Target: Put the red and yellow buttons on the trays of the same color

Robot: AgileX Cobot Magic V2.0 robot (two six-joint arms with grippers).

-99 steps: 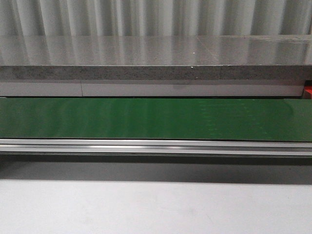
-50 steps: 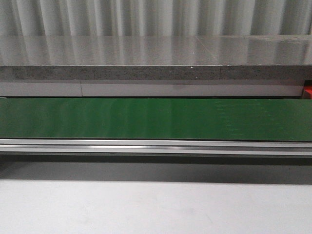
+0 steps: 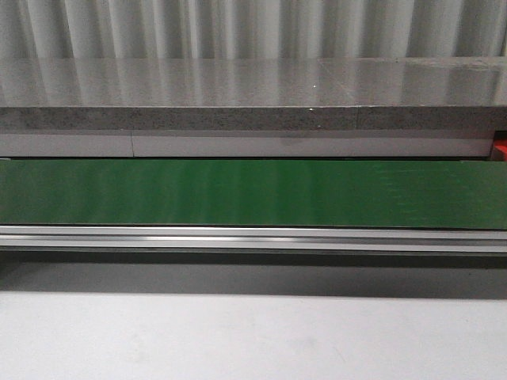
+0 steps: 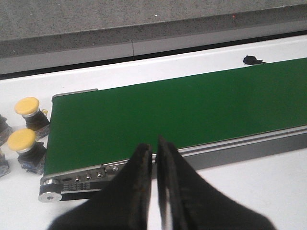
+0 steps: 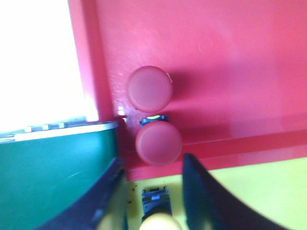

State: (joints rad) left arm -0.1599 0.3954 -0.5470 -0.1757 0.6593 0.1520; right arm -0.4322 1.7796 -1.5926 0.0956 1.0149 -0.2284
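Observation:
In the right wrist view two red buttons (image 5: 149, 88) (image 5: 158, 143) stand cap-up on the red tray (image 5: 230, 62), near its corner. A yellow button (image 5: 156, 213) stands cap-up on the yellow tray (image 5: 259, 191). My right gripper (image 5: 152, 159) is open above it, one finger on each side and clear of it. In the left wrist view two more yellow buttons (image 4: 27, 106) (image 4: 21, 140) stand on the white table beside the belt's end. My left gripper (image 4: 156, 148) is shut and empty above the belt's near rail. The front view shows no gripper.
A green conveyor belt (image 3: 253, 192) with an aluminium rail (image 3: 253, 236) runs across the table; its end roller (image 4: 50, 195) is near the left gripper. Dark button bodies (image 4: 3, 128) show at the left wrist view's edge. A grey stone ledge (image 3: 253, 95) lies behind the belt.
In the front view faint marks on the green belt drift to the right. Nothing else differs there.

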